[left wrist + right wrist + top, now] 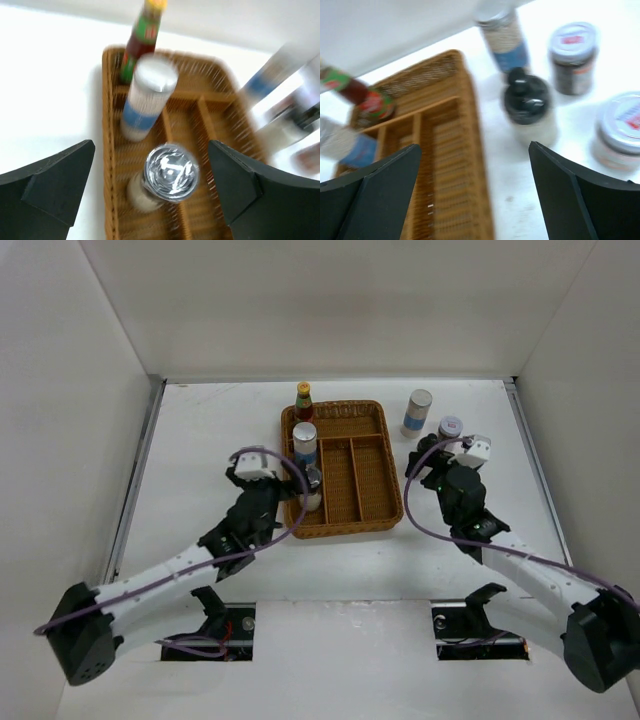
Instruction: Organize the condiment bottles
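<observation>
The dark red yellow-capped sauce bottle [304, 400] stands at the wicker tray's back left corner. A white blue-labelled cylinder [305, 445] and a grey-lidded jar [312, 490] stand in the tray's left compartment. My left gripper [296, 485] is open, with its jaws wide, above and short of the grey-lidded jar [171, 172] and not touching it. The second blue-labelled cylinder [417, 413] and a pink-labelled jar [451, 428] stand on the table to the right of the tray. My right gripper [475, 145] is open and empty over the table beside the tray. Ahead of it are a black-capped shaker [527, 107] and two pink-labelled jars [572, 55] [620, 125].
The brown wicker divided tray [385, 465] lies mid-table; its middle and right compartments hold nothing. White walls enclose the table on the left, back and right. Both arms' purple cables loop beside the tray.
</observation>
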Robot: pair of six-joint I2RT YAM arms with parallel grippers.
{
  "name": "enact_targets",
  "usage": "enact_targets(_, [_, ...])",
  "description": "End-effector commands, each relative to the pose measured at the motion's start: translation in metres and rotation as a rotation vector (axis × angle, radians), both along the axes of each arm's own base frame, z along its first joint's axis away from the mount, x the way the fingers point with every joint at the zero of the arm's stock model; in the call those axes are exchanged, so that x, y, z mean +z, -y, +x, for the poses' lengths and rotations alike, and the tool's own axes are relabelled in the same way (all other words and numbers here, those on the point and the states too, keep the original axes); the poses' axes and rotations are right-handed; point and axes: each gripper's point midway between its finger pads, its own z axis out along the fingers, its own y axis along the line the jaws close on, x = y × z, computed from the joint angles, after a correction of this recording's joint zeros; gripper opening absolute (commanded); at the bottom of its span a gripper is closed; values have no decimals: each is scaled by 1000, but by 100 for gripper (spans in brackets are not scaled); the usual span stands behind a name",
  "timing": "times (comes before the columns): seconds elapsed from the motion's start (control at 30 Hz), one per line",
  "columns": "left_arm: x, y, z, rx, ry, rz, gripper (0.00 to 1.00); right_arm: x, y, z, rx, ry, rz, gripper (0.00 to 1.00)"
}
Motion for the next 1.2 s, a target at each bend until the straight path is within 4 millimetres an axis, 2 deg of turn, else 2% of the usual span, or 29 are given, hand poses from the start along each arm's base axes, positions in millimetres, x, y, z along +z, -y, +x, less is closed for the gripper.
enact_targets(0.0, [43, -33, -11, 84, 163, -214, 100, -4, 17, 8, -71, -61, -14, 96])
enact_targets(0.07, [43, -59, -18, 162, 209, -279, 100, -8, 23, 15, -97, -86, -30, 97])
enact_targets(0.17, [28, -88, -21, 256, 227, -304, 100, -14, 31, 27, -130, -130, -55, 98])
enact_targets(0.33, [-24, -113, -12, 357, 168, -317, 100, -28, 32, 51, -142, -197, -103, 99])
enact_targets(0.43, [-42, -107, -6, 336, 122, -328, 100, -32, 29, 64, -144, -215, -127, 99])
enact_targets(0.5, [-50, -103, -3, 320, 100, -327, 100, -36, 35, 73, -169, -231, -142, 99])
enact_targets(0.6, [-54, -102, -3, 316, 98, -334, 100, -42, 44, 81, -202, -245, -143, 98])
enact_targets(0.73, [-53, -111, -6, 346, 117, -354, 100, -52, 47, 96, -205, -276, -158, 94])
enact_targets(0.83, [-63, -113, -4, 364, 96, -347, 100, -56, 50, 104, -212, -284, -166, 92])
enact_targets(0.93, [-71, -110, 0, 363, 74, -333, 100, -59, 52, 110, -214, -297, -174, 79])
enact_targets(1.07, [-73, -109, 1, 358, 75, -337, 100, -57, 51, 112, -204, -298, -181, 57])
enact_targets(1.1, [-73, -109, 1, 358, 75, -337, 100, -51, 52, 110, -212, -287, -180, 52])
enact_targets(1.17, [-73, -110, 1, 360, 74, -336, 100, -36, 56, 105, -230, -257, -177, 50])
